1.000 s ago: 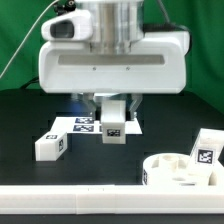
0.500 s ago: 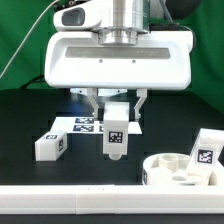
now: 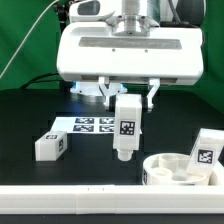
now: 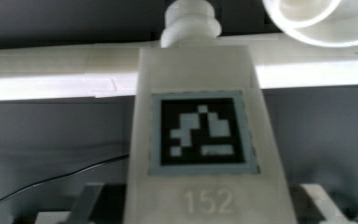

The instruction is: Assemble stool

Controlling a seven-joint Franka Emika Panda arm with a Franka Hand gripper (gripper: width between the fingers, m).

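A white stool leg point(image 3: 126, 126) with a black-and-white tag hangs upright above the table, its peg end pointing down. My gripper point(image 3: 128, 100) is shut on its upper end. The round rimmed seat point(image 3: 176, 171) lies on the table at the exterior view's right, lower than the held leg and apart from it. In the wrist view the held leg point(image 4: 202, 110) fills the middle, between the two fingers point(image 4: 98, 196), and part of the seat point(image 4: 336, 22) shows beyond its peg. A second leg point(image 3: 207, 148) leans by the seat's far right side. A third leg point(image 3: 50, 145) lies at the left.
The marker board point(image 3: 92, 124) lies flat behind the held leg. A long white border rail point(image 3: 100, 205) runs along the table's front edge and also shows as the border rail point(image 4: 51, 75) in the wrist view. A green backdrop stands behind the black table.
The arm has carried the held leg toward the exterior view's right, nearer the seat. The leg now hangs upright with more of it showing below the hand. The grip has not changed.
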